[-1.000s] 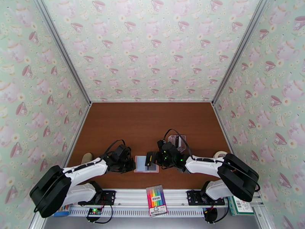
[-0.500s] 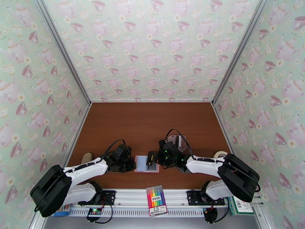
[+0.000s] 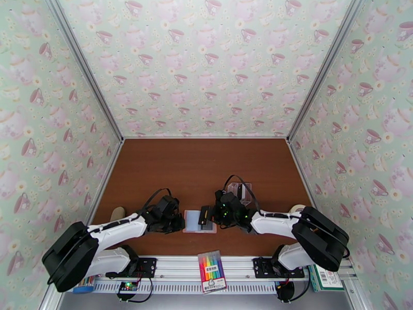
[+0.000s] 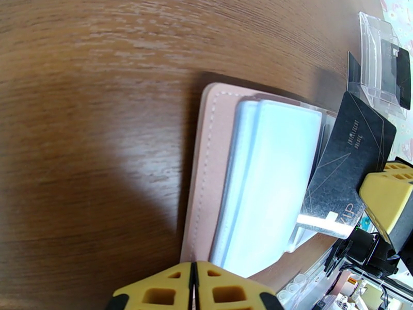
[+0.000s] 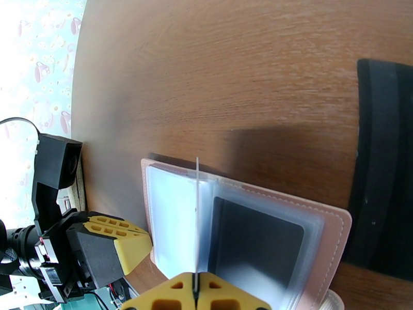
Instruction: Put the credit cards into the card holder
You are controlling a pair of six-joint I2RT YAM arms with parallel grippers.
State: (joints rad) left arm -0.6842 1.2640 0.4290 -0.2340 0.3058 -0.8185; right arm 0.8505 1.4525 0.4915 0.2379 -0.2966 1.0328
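Observation:
The pink card holder lies open near the table's front edge, its blue-grey sleeves facing up. One dark card sits inside a clear sleeve. My right gripper is shut on a black credit card, held on edge over the holder's middle. Another black card lies flat on the table just right of the holder. My left gripper is shut, its tips at the holder's left edge; whether it pinches anything I cannot tell.
A clear plastic box with dark cards inside stands behind the right gripper. A tape roll lies at the right edge, a pale object at the left. A colourful pen pack rests on the front rail.
The right gripper with its card has shifted slightly over the open holder. The left arm has barely moved.

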